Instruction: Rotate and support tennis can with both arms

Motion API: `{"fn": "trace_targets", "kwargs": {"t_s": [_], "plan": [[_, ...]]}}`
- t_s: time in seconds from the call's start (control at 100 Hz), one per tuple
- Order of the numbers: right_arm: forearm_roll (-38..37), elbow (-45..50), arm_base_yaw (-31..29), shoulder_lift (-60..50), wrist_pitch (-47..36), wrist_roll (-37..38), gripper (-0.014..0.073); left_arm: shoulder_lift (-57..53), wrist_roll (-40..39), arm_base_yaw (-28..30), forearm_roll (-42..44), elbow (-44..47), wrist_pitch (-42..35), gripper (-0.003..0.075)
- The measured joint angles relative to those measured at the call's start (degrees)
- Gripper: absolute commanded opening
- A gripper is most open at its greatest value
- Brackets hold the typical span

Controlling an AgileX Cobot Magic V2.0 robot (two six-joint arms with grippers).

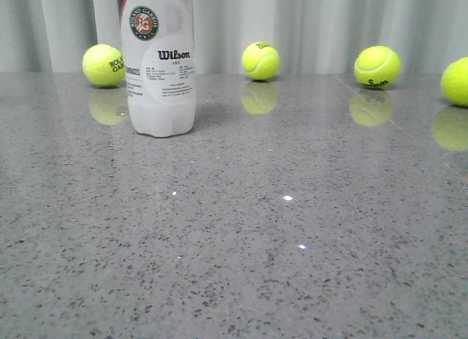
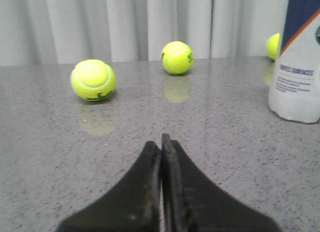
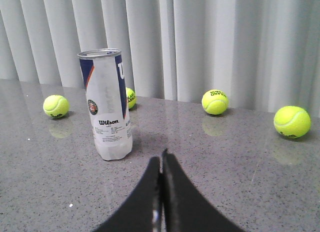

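Left tool (image 2: 161, 142): black, wedge-shaped matte fingers pressed together tip to tip, holding nothing, low over the bench and well apart from the can.
Right tool (image 3: 161, 159): same black wedge fingers, pressed together, empty, held level, well apart from the can.
Tennis can (image 1: 157, 61): tall clear plastic Wilson tube with white, navy and orange label and a round Roland Garros logo, standing upright on the bench; its metal rim shows in the right wrist view (image 3: 105, 104); its lower part shows at the edge of the left wrist view (image 2: 297, 67).
Bench (image 1: 256, 244): grey speckled glossy stone, mirroring the balls.
Yellow tennis balls: four in the front view, along the far edge, one just behind the can's left side (image 1: 103, 65), the others to its right (image 1: 261, 61) (image 1: 377, 66) (image 1: 457, 81).
Backdrop: pale pleated curtain (image 3: 210, 42) behind the bench.
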Motion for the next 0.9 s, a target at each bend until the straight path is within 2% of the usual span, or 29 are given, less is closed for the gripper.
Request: {"fn": "trace_targets", "kwargs": {"t_s": [0.11,0.24,0.51,0.9], "plan": [[0.00,0.00,0.00,0.00,0.00,0.00,-0.0061,-7.01,-1.75,3.84,1.71,0.00,2.10,-0.0019],[0.00,0.04,0.00,0.00,0.12,0.00,-0.0061,-7.89,-2.15,5.90,2.20,0.00,6.88,-0.0019],[0.00,0.04,0.00,0.00,0.21,0.00,-0.0061,-7.89,-2.15,5.97,2.42,0.00,11.32,-0.0019],[0.00,0.04,0.00,0.00,0.21,0.00,-0.0061,-7.89,-2.26,5.97,2.42,0.00,11.54,-0.0019]]}}
